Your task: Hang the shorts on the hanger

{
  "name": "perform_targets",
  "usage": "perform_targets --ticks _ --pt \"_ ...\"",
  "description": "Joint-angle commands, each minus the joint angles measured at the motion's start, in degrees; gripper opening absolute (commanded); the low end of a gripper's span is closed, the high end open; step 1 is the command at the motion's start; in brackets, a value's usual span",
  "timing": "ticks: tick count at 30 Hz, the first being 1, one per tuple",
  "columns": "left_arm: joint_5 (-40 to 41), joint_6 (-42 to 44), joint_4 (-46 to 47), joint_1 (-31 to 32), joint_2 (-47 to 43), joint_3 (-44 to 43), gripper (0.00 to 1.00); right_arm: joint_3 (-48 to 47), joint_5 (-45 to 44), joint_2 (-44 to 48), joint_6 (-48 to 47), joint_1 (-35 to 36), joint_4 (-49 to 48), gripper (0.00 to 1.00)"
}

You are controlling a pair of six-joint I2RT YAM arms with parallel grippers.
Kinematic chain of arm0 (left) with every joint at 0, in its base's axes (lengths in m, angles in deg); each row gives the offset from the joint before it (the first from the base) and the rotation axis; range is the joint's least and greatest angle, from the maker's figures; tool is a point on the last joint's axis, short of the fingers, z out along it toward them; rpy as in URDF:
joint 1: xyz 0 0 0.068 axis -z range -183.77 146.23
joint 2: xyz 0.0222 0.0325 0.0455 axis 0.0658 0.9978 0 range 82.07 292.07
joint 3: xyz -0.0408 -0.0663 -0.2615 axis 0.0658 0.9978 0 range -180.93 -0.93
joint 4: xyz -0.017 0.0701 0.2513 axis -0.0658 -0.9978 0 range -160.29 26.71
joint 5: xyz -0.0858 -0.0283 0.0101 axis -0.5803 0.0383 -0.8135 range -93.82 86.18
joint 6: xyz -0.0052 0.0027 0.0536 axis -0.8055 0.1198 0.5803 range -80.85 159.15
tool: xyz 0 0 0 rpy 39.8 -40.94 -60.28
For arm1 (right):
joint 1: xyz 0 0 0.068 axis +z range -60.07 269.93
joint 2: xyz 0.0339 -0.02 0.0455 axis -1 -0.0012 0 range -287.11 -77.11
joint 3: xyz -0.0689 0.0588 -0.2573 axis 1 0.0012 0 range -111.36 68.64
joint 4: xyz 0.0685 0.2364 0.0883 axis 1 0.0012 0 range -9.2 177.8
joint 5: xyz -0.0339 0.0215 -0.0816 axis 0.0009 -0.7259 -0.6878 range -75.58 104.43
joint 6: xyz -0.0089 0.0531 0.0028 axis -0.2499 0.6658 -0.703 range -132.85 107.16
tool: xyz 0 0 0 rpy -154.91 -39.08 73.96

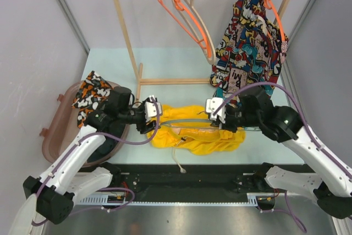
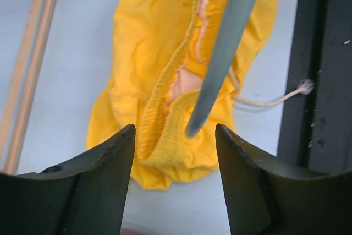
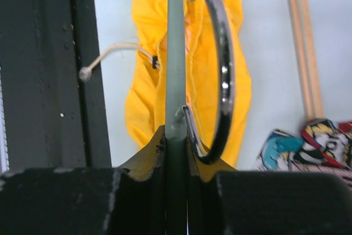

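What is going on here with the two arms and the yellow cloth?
The right gripper is shut on the pale green hanger near its metal hook and holds it over the yellow shorts, which lie on the table. The left gripper is open at the hanger's other end, gripping nothing. The shorts are not yet on the hanger.

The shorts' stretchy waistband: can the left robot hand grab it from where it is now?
No. The left gripper is open, but the waistband of the shorts is well below it on the table. The hanger, held by the right gripper, pokes in between, so it might get pinched instead.
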Motion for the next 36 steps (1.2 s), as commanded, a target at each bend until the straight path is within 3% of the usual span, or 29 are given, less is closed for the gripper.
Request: perform_targets --ticks 1,8,19,24,28,36 --pt "-1.53 10.24 -2.51 -1.76 1.81 0.05 0.64 -2.52 -6.85 2.86 -3.33 -0.15 3.90 0.00" --pt "0.84 28.17 -7.08 -1.93 8.49 -0.21 0.60 -2.61 -7.47 -1.45 -2.98 -0.41 2.42 0.00" --pt "5.76 40.93 -11.55 -1.76 17.10 -2.06 0.54 -2.26 -5.01 -6.37 -2.01 -2.43 -1.19 0.00" --pt "7.61 45.33 -12.54 -0.71 16.59 -0.31 0.41 -2.34 -2.55 -5.59 -1.92 -3.48 -0.75 0.00" --pt "7.96 45.60 -13.50 0.88 15.53 0.05 0.22 -2.34 -1.32 -6.02 -2.01 -3.75 -0.66 0.00" --pt "8.31 43.32 -14.12 2.99 12.98 -0.04 0.01 -2.34 -0.26 -8.66 -1.22 -1.99 -1.45 0.00"
